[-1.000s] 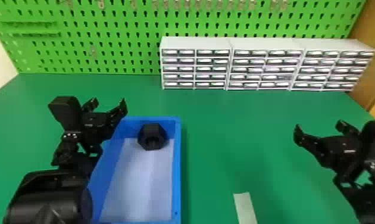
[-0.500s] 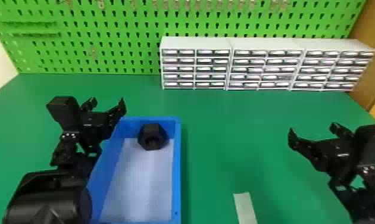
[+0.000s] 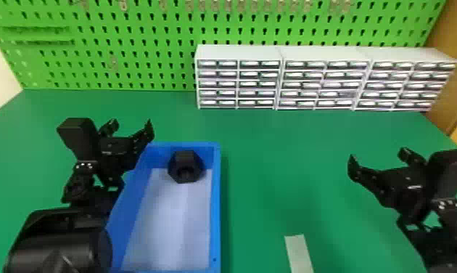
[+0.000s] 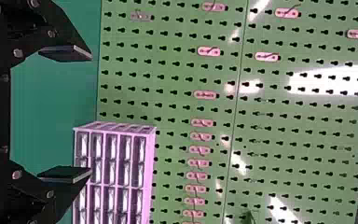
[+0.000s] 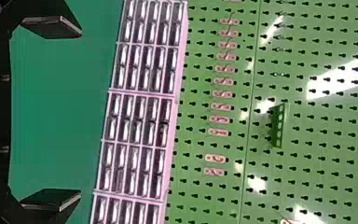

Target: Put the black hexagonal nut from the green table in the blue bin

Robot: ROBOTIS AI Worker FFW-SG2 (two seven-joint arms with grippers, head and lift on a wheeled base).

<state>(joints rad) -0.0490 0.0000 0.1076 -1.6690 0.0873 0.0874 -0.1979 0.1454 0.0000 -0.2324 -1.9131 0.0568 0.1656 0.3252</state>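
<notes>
Noting the black hexagonal nut (image 3: 185, 167) inside the blue bin (image 3: 215, 218), at the far end, close by the end wall. Orientation: the round hole faces the near end of the bin, towards the robot, and a flat side shows uppermost. The nut's outline is compact, about as wide as tall, so no long axis can be read from it; the bore seems to run roughly near-to-far, as the bin's long side does. Whether the nut leans on the end wall, I cannot tell. Left gripper (image 3: 132, 127): fingers spread wide, pointing away from the robot, beside the bin's far left corner. Right gripper (image 3: 379, 157): also wide, at the right of the green table (image 3: 275, 174), well apart from the bin. A pale strip (image 3: 299, 252) lies between bin and right arm; drawer units (image 3: 322, 52) stand behind.
</notes>
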